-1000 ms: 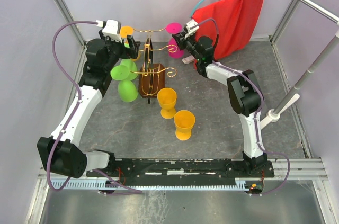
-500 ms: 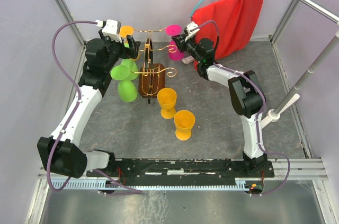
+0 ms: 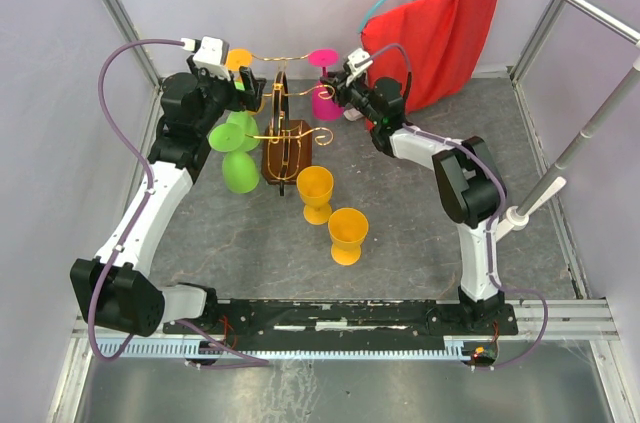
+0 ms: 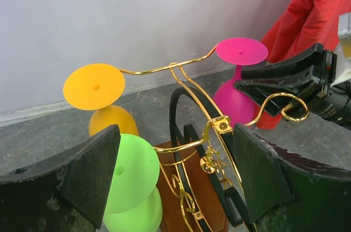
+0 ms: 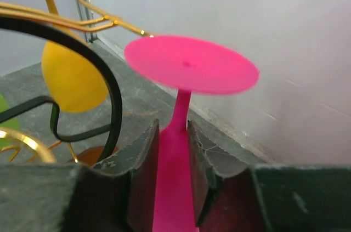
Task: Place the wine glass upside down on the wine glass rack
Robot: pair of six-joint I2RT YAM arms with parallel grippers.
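Release step imo: the pink plastic wine glass [image 5: 189, 67] hangs foot-up on the gold wire rack [image 4: 164, 69], right gripper [image 5: 173, 130] jaws hugging its stem (pinching or not, can't tell), left gripper [image 4: 175, 150] gaping and empty; next, back out gently.

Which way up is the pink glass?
Upside down: the pink glass has its flat round foot on top and its bowl underneath.
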